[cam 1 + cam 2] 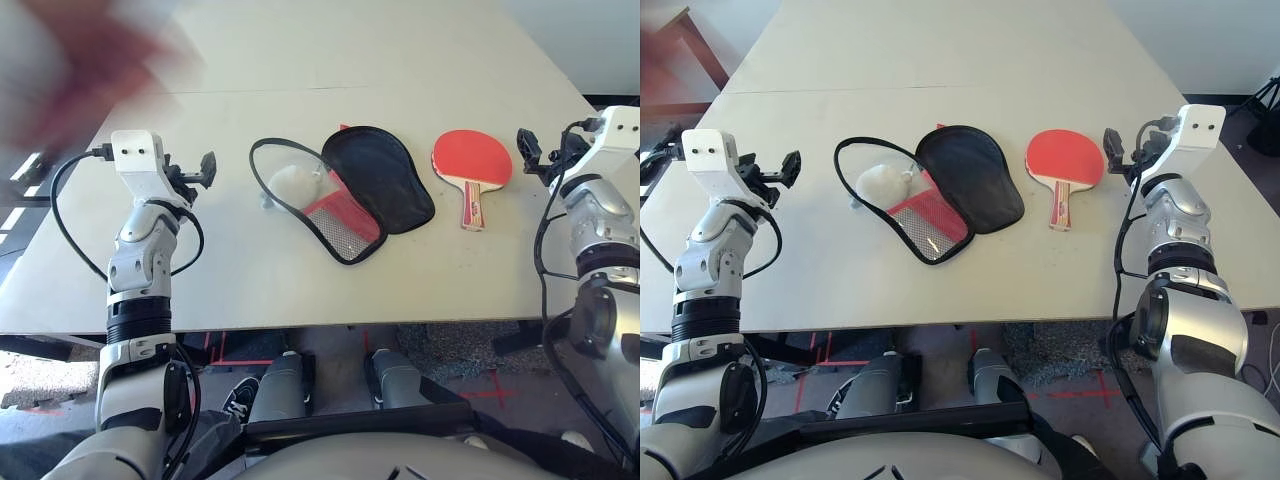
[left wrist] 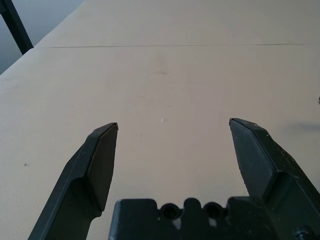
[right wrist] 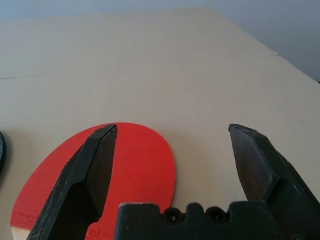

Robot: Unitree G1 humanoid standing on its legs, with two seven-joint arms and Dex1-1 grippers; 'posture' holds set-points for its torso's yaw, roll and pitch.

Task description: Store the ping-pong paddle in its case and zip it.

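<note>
On the counter (image 1: 940, 300), near its robot-side edge, the label-handled red paddle (image 1: 1064, 160) lay between the opened case (image 1: 985, 185) and the right claw (image 1: 1124, 158), both claws gaping and empty.

desk (image 1: 1080, 280): pale, flat, thin line across | ball (image 1: 883, 186): white, fluffy | floor (image 1: 1080, 385): grey, red tape lines | shoe (image 1: 241, 397): dark, under desk edge

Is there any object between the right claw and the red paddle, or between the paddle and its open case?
Nothing visible stands between the right claw and the paddle, nor between it and the case.
</note>
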